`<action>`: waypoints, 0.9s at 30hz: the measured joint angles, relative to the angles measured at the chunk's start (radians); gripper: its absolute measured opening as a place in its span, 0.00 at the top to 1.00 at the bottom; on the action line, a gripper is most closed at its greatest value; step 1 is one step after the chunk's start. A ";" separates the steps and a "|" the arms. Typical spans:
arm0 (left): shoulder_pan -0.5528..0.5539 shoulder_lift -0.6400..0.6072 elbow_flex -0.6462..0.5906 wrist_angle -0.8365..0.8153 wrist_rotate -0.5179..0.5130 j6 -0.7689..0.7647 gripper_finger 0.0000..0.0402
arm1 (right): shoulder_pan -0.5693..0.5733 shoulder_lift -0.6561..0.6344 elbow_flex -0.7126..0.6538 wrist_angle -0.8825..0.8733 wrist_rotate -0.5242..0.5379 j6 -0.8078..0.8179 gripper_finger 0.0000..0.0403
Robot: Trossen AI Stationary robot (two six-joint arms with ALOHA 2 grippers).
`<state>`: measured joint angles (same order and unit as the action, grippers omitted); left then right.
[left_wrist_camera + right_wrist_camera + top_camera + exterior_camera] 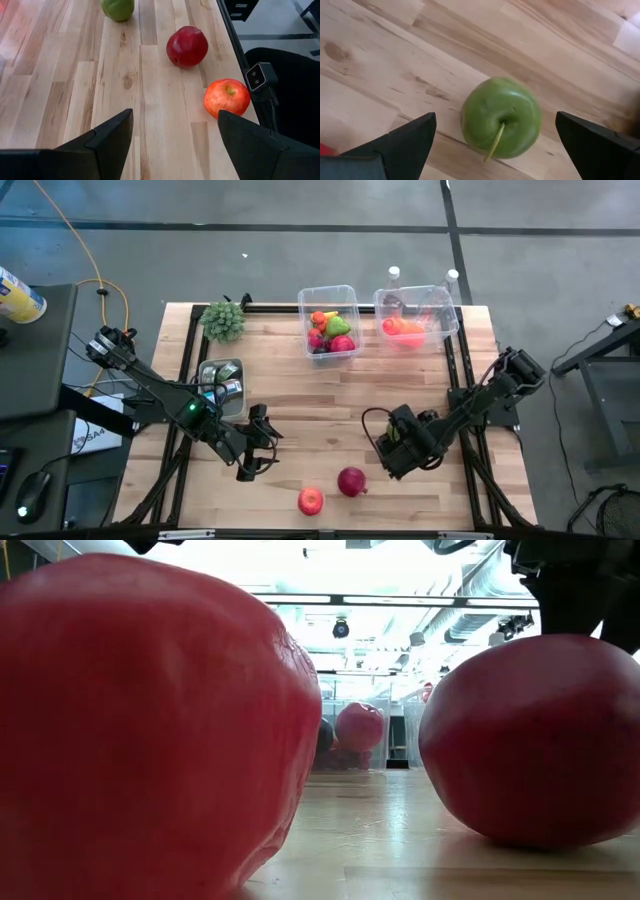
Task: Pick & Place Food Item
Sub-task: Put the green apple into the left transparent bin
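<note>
Right hand (495, 142) hangs wide apart over the green apple (501, 117) (left hand (172, 140) also spread, empty).

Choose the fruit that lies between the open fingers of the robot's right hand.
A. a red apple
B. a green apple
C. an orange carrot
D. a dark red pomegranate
B. In the right wrist view a green apple with its stem showing lies on the wooden table between that hand's two spread fingers, and they do not touch it.
</note>
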<state>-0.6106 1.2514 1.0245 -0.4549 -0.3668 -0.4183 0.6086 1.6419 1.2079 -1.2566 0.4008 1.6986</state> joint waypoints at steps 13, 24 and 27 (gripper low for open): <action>0.000 0.000 0.000 0.000 0.000 0.000 0.30 | -0.004 0.002 -0.124 0.122 -0.016 -0.001 0.01; 0.000 0.000 0.000 0.000 0.000 0.000 0.30 | -0.024 0.001 -0.236 0.294 -0.027 -0.044 0.01; 0.000 0.000 0.000 0.000 0.000 0.000 0.30 | -0.026 -0.001 -0.260 0.330 -0.015 -0.040 0.01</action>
<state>-0.6106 1.2514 1.0242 -0.4549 -0.3668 -0.4181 0.5823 1.6413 0.9478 -0.9264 0.3854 1.6582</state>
